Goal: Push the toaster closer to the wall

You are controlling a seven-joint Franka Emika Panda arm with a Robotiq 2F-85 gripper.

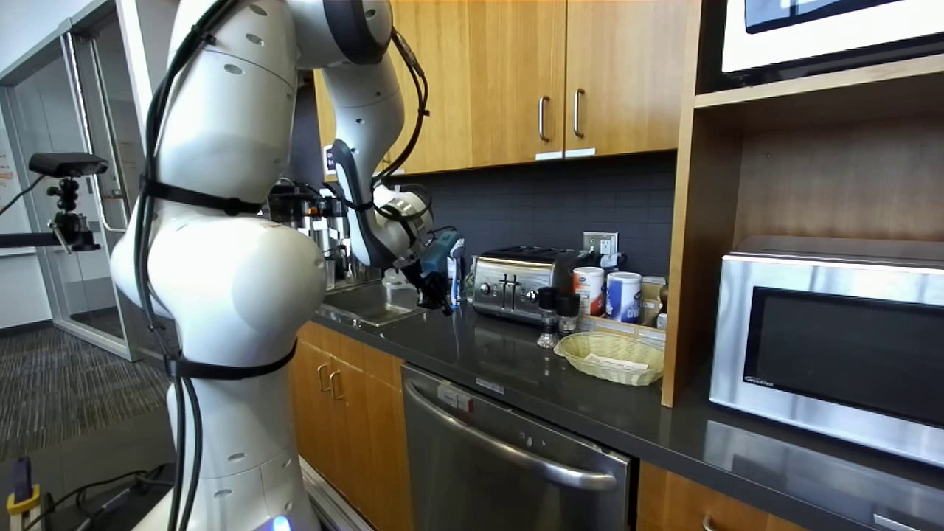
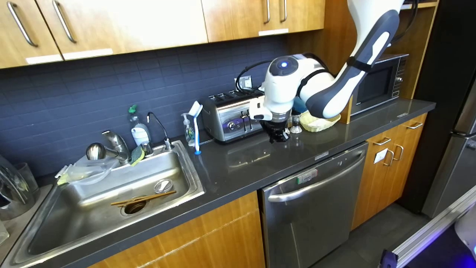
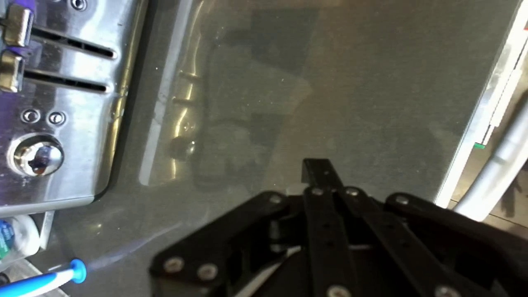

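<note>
Black, screw-studded jaws, tips pressed together, above glossy dark counter (image 3: pixel 371 103). Toaster (image 2: pixel 231 116): boxy, shiny metal, rounded corners, slotted front; stands on counter near tiled wall (image 2: pixel 163 82), apart from jaws.

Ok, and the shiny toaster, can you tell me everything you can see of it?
The toaster is boxy, with a shiny silver front that looks like metal, dark ends and a dark top with slots. On its front are two levers, set high in long slits, plus round knobs and little round buttons. It stands upright on the dark counter, its front facing away from the tiled wall. I can't tell whether its hidden back touches that wall. The shut tool hangs apart from it.
</note>
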